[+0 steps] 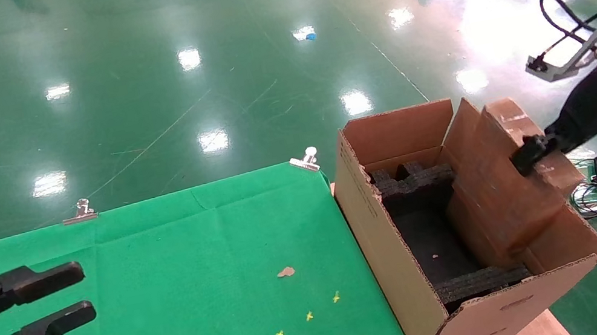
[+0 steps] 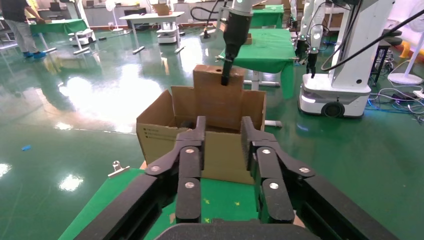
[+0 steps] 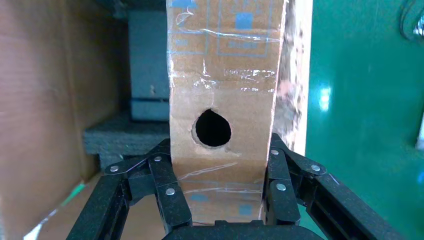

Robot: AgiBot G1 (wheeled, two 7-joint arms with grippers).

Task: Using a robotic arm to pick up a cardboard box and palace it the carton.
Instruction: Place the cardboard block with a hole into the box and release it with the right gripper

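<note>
1. Right hand (image 1: 523,155) is clamping the cardboard box (image 1: 502,190) by its upper narrow end, the fingers (image 3: 167,187) gripping either side of the round hole.
2. Box is standing partly inside the carton (image 1: 393,249), at its far-right side, above the foam lining (image 1: 414,181).
3. Step: placement. Next: lowering until seated, then releasing.
4. Left hand (image 1: 60,298) is idling over the counter (image 1: 167,258), fingers apart.

We saw the taped brown box (image 1: 498,187) standing tilted inside the open carton (image 1: 387,250), at three o'clock, foam-lined.

A green cloth (image 1: 168,264) (held by 2 metal clips (image 1: 79,212)) covers the table; the carton (image 1: 387,250) stands at its edge.
</note>
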